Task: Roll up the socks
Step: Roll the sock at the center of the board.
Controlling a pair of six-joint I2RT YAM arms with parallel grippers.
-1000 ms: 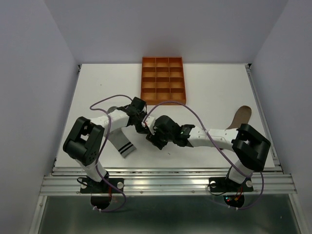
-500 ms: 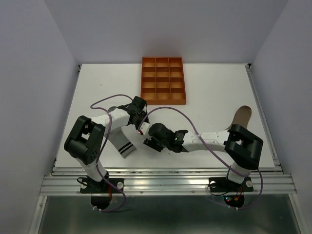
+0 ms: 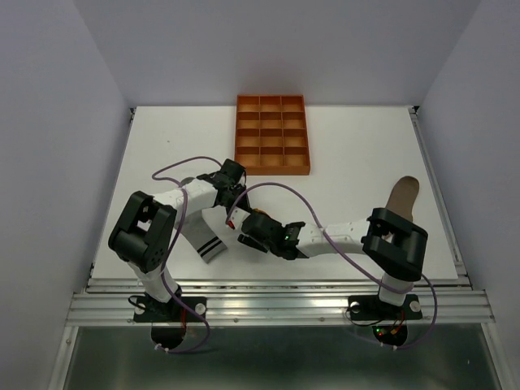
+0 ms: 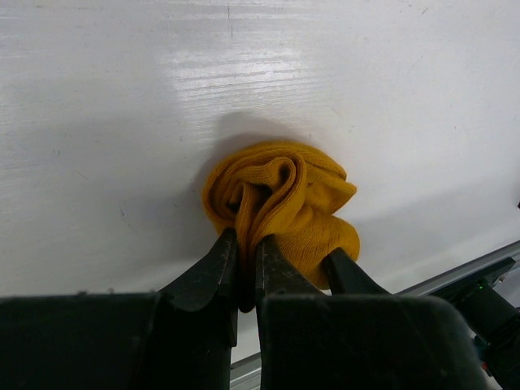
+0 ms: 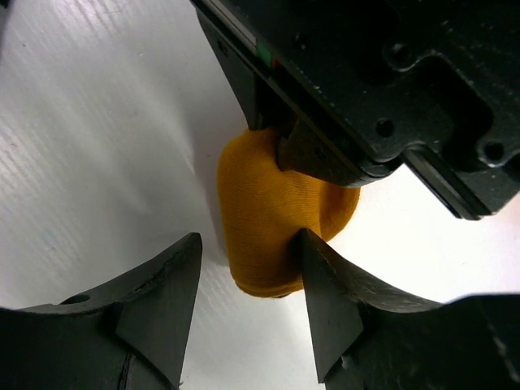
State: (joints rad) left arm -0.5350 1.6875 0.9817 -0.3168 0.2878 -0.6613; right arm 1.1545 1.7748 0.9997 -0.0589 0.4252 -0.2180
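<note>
While left claw (image 4: pixel 246 253) pinches mustard sock (image 4: pixel 286 193), right claw (image 5: pixel 248 248) has neared.

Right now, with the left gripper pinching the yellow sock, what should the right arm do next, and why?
Probably close the right gripper on the mustard sock: its open fingers straddle the bundle's end, while the left gripper pinches one fold.

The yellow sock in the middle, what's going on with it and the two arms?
The left end effector is shut on a fold of the mustard sock, which is bunched into a loose bundle on the table. The right end effector is open beside it, one finger against the bundle. The grey sock lies flat nearby and the brown sock sits at the right edge, neither rolled.
</note>
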